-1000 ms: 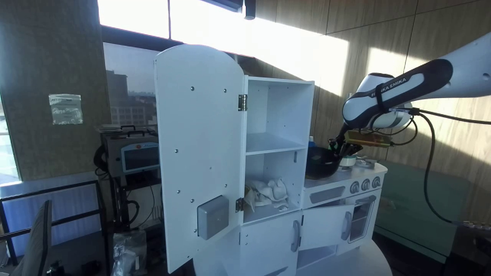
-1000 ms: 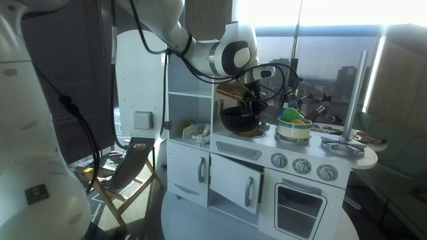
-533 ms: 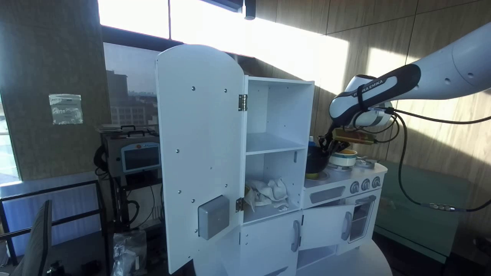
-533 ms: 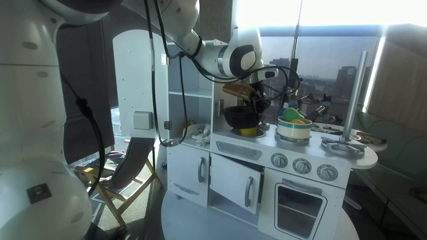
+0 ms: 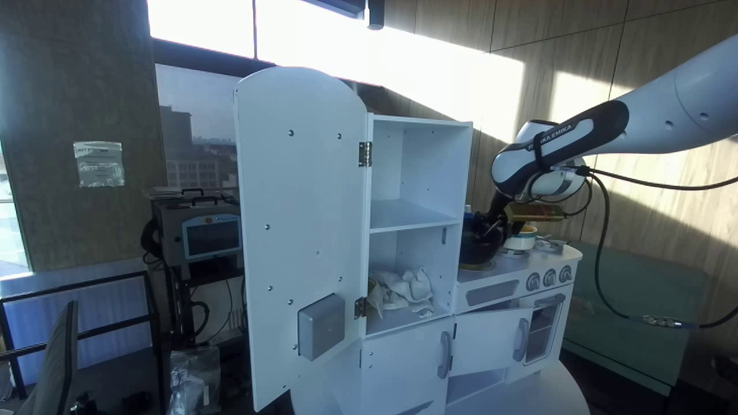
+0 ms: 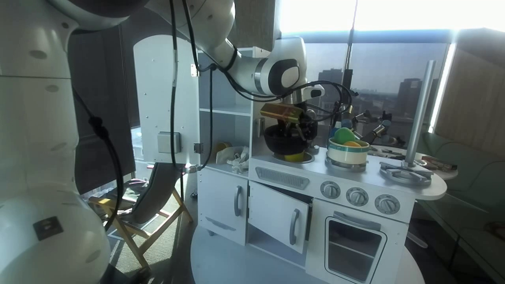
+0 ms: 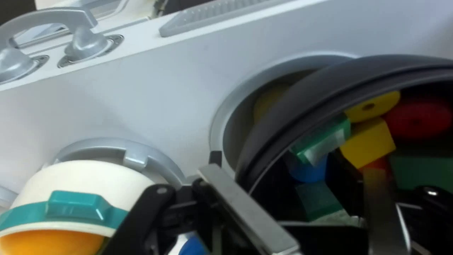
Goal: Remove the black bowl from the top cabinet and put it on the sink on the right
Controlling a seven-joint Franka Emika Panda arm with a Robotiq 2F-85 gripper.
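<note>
Black bowl point(image 6: 282, 142) sits directly over the round sink point(image 7: 217, 131), straddled at its edge by the gripper point(image 7: 293, 170): the fingers point(image 7: 249, 209) stand spread well apart in a released pose, one outside the wall and the other over the inside, though whether either touches the bowl cannot be told. Toy pieces point(image 7: 368, 143) in yellow, green, blue and red lie in the bowl, some partly hidden behind the gripper. Below, a yellow thing point(image 6: 294, 156) shows between the bowl's bottom and the sink, too covered to identify. White counter point(image 7: 159, 99) surrounds the sink, and just beside it a cream pot point(image 6: 347, 156) with a teal band stands on a burner point(image 6: 346, 167), holding a green toy point(image 6: 344, 135) and an orange one point(image 6: 352, 143). Farther along is a second burner point(image 6: 405, 177), with three grey knobs point(image 6: 357, 196) on the counter's front. Next to the counter, the white top cabinet point(image 5: 429, 167) stands above a shelf point(image 5: 392, 323) that holds pale, crumpled clutter point(image 5: 406, 287). Its arched door point(image 5: 300, 202) is swung out to the side, with a grey box point(image 5: 321, 327) fixed low on it.
</note>
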